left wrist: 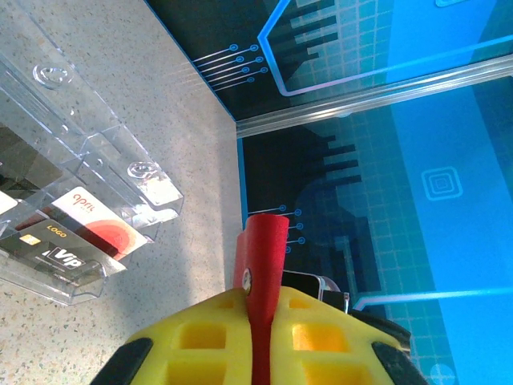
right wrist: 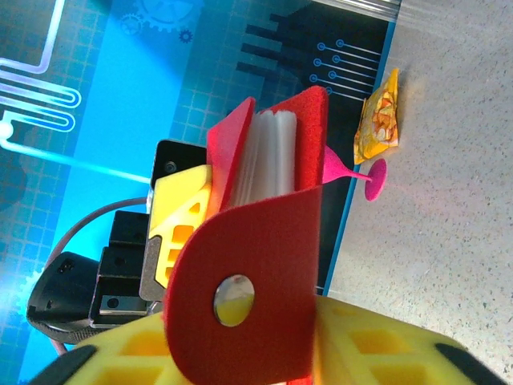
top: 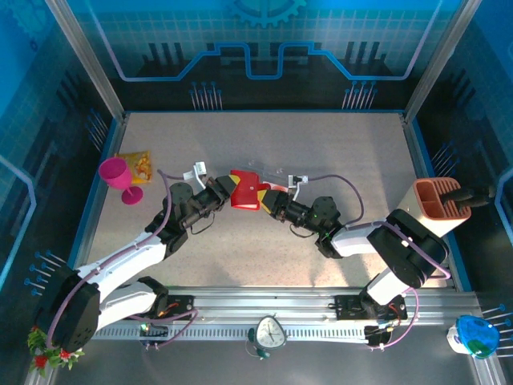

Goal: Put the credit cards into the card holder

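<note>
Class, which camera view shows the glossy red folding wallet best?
The right wrist view: the glossy red folding wallet shows its flap, snap and pale inside. The left wrist view sees it edge-on; the top view, a small red patch.

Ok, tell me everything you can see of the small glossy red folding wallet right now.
The small glossy red folding wallet is raised above the speckled table, mid-workspace, between the two arms. It looks like smooth leather or vinyl, with a rounded flap carrying a metal snap and pale whitish pockets fanned open inside. The left gripper is shut on one edge. The flap sits between the yellow fingers of the right gripper; whether they pinch it is unclear.
</note>
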Action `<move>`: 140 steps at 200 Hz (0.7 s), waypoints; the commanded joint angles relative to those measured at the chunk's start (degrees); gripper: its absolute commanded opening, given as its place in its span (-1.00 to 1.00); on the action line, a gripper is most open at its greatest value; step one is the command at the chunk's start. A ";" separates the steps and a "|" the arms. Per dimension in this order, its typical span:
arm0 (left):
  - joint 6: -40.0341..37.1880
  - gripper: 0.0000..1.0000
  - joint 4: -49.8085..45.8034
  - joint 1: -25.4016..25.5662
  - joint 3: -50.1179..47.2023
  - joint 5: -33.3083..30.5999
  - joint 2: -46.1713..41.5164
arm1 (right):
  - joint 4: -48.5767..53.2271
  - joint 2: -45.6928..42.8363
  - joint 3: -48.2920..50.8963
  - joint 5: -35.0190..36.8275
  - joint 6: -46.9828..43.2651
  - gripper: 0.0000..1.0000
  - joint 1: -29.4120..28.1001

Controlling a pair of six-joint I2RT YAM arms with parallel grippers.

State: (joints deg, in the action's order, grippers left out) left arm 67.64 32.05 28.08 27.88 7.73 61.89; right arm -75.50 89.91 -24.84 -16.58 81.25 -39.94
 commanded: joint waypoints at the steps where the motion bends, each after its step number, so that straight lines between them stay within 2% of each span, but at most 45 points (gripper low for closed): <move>1: 0.57 -1.00 1.94 0.47 -1.04 -0.02 -0.48 | -2.69 0.61 -1.54 -1.15 -0.07 -0.43 0.02; 29: 0.58 -1.00 2.11 0.49 -1.33 -0.01 -0.45 | -3.88 1.13 -1.57 -1.18 0.33 -0.64 0.04; 55: 0.60 -1.00 2.04 0.49 -1.68 0.17 -0.44 | -4.80 1.40 -1.39 -1.43 0.50 -0.99 0.04; 81: 0.18 -1.00 1.41 0.52 -1.93 0.35 -0.45 | -5.42 1.24 -0.58 -1.38 0.55 -1.00 0.32; 86: -0.02 -0.83 1.18 0.47 -2.01 0.43 -0.52 | -5.44 1.16 -0.34 -1.37 0.49 -1.00 0.31; 106: -1.82 0.12 -1.69 0.45 -2.04 -0.03 -1.67 | -5.19 0.66 0.97 -1.08 0.14 -1.00 0.73; 123: -4.60 0.68 -6.87 0.42 -1.84 -1.22 -4.22 | -4.83 0.21 2.42 -1.01 -0.18 -1.00 1.27; 127: -5.48 0.93 -8.40 0.40 -1.73 -1.57 -4.96 | -4.70 0.02 2.77 -1.12 -0.29 -1.00 1.43; 140: -8.64 0.99 -13.84 0.29 -0.82 -2.48 -7.41 | -3.50 -0.71 3.85 -1.17 -1.01 -1.00 1.78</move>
State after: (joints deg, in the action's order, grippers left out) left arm 65.52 27.18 28.21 26.81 7.05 59.02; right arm -77.21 90.89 -23.05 -17.21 82.24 -39.24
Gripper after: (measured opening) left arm 0.946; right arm 0.064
